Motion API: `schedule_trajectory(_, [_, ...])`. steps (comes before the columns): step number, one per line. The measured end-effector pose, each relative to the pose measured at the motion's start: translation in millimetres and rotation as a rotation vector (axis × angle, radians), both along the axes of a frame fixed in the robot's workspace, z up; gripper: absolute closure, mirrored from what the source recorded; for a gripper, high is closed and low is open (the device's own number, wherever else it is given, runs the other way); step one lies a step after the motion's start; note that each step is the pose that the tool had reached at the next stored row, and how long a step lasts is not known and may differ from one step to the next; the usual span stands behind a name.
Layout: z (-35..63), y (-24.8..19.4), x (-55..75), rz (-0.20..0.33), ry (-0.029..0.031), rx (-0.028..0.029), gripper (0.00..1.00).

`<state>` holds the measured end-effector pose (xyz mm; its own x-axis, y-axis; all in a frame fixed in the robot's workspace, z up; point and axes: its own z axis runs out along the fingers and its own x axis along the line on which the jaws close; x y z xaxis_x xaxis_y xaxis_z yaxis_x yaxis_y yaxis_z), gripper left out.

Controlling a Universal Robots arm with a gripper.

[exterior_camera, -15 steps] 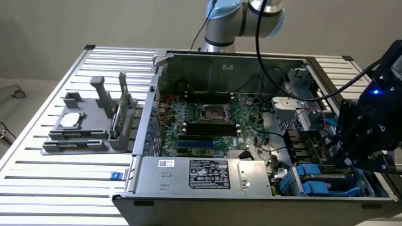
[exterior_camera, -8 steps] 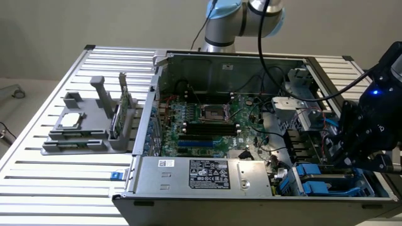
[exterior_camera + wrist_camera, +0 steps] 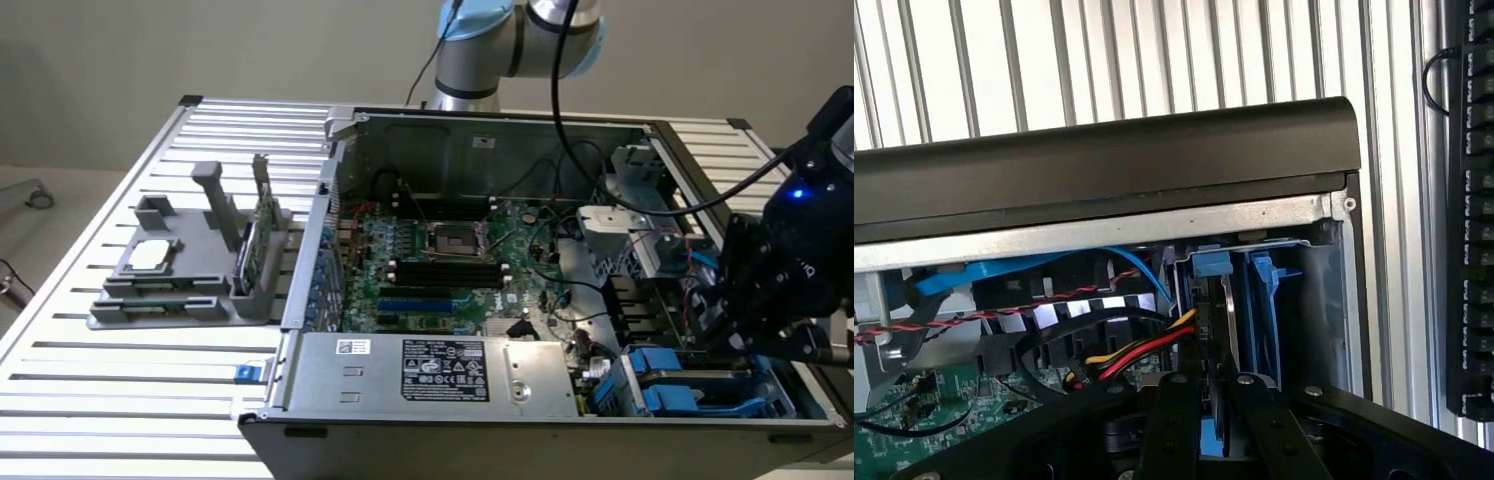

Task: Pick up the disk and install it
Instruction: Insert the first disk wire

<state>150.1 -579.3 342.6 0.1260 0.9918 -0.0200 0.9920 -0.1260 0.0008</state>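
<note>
Your end effector [image 3: 1211, 385] grips the disk [image 3: 1229, 322].
Jaws nearly closed on it, you hold it edge-on inside the blue cage [image 3: 1266, 300].

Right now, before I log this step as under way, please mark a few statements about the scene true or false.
1. The gripper is at the blue cage in the computer case. True.
2. The disk lies on the grey fixture. False: it stands edge-on between the jaws, at the blue cage.
3. The computer case is open, with its motherboard showing. True.
4. The grey fixture stands to the exterior view's right of the computer case. False: it stands to the left.
</note>
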Motion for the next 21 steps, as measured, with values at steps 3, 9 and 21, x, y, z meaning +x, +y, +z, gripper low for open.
schedule_trajectory(3, [0.0,1.5,0.6,-0.002,0.0130,-0.0059,0.84])
schedule_trajectory(9, [-0.1,5.4,6.9,-0.006,0.0220,-0.0099,0.84])
schedule_trajectory(21, [-0.2,5.6,9.1,-0.007,0.0538,-0.0358,0.84])
